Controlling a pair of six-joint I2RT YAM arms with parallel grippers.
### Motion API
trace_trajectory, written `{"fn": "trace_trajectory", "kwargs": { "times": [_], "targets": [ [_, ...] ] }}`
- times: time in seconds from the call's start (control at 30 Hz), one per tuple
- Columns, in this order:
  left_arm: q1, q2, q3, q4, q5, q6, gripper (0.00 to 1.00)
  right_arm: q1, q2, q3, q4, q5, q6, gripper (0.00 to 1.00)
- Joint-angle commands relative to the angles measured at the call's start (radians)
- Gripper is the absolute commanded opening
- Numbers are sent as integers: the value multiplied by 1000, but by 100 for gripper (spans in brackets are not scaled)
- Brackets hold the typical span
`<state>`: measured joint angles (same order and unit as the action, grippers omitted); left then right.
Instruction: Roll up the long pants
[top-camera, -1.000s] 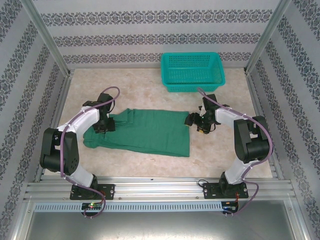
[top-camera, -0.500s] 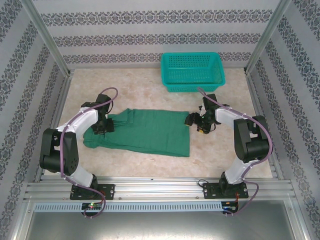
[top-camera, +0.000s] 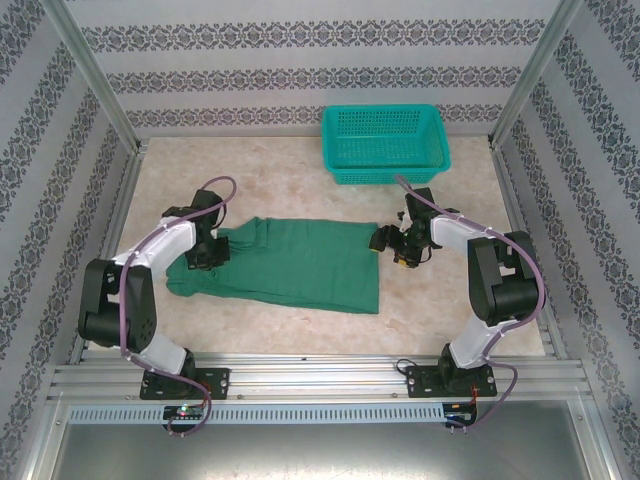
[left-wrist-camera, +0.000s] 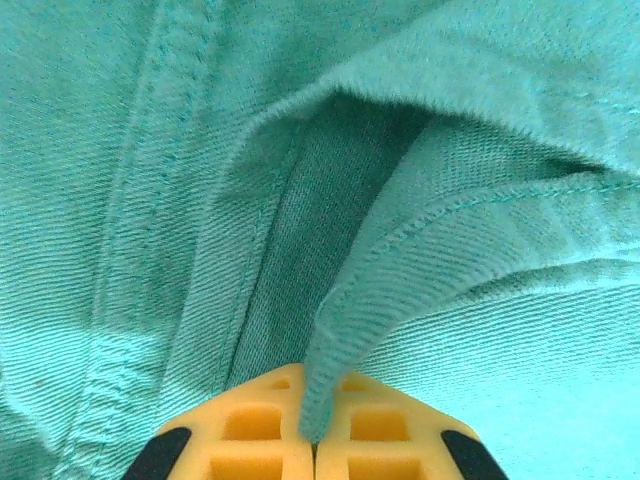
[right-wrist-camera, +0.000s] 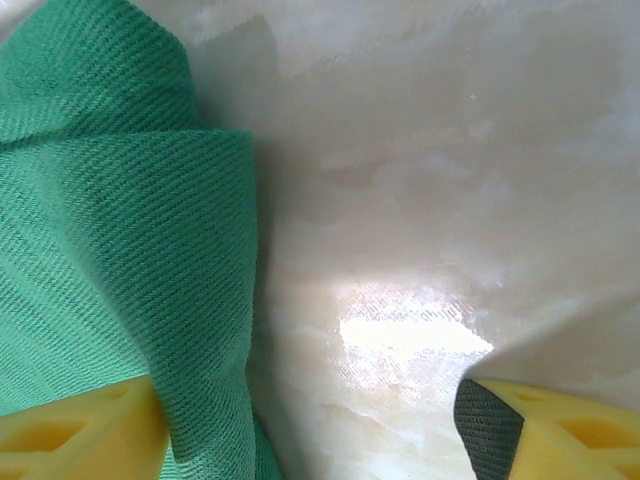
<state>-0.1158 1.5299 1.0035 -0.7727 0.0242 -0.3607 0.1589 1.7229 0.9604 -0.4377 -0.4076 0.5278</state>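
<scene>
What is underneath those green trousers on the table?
The long pants lie spread on the pale marbled table, which shows all round them. Anything beneath the cloth is covered. The left hand pinches a fold at one end.

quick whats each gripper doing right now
Left gripper: closed on a fold of the long pants.
Right gripper: open around the pants' edge.

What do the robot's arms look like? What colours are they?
The left arm and right arm are black with white covers, and a purple cable loops along each. The left tool and right tool have chunky yellow fingers with square hollows, plus dark pads.
</scene>
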Motion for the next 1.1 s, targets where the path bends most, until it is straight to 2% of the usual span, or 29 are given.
{"fn": "trace_trajectory", "kwargs": {
  "times": [0.0,0.27,0.63,0.9,1.07],
  "targets": [
    [15,-82,33,-55,-65,-6,0,6,40,-20,73,10,4,78],
    [43,-172,88,-149,-100,-7,0,5,14,-21,69,18,3,78],
    [166,-300,159,-235,-113,2,0,7,-14,-1,53,9,4,79],
    [232,-408,269,-310,-209,19,0,7,-5,36,53,-7,16,78],
    [309,-357,290,-367,-211,56,0,27,23,60,63,-15,24,78]
  ]
}}
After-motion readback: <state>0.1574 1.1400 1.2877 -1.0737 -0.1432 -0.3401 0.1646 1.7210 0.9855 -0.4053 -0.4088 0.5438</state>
